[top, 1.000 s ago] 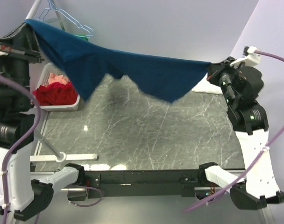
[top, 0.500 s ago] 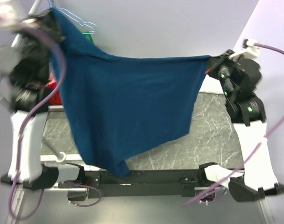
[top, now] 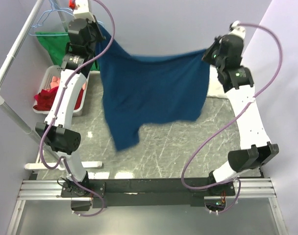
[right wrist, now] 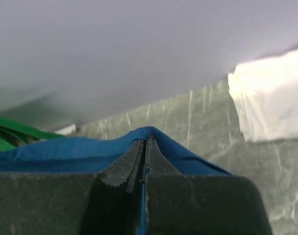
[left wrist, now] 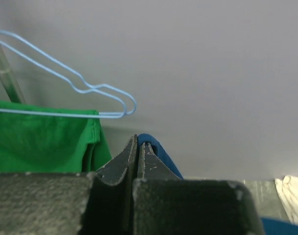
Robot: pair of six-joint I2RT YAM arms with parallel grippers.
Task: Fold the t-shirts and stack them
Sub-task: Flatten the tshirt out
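Garment in hand: navy t-shirt (top: pixel 154 93), hung above marble table (top: pixel 163 156), spread between both arms. Left gripper (left wrist: pixel 137 143) pinched tight on one upper corner, right gripper (right wrist: pixel 145 142) on other. Cloth soft, light, limp: top edge sags, sleeve dangles low. Best held at corners or hems; thin pinch may slip. White t-shirt (right wrist: pixel 269 98) lies at table's far right, apparently folded
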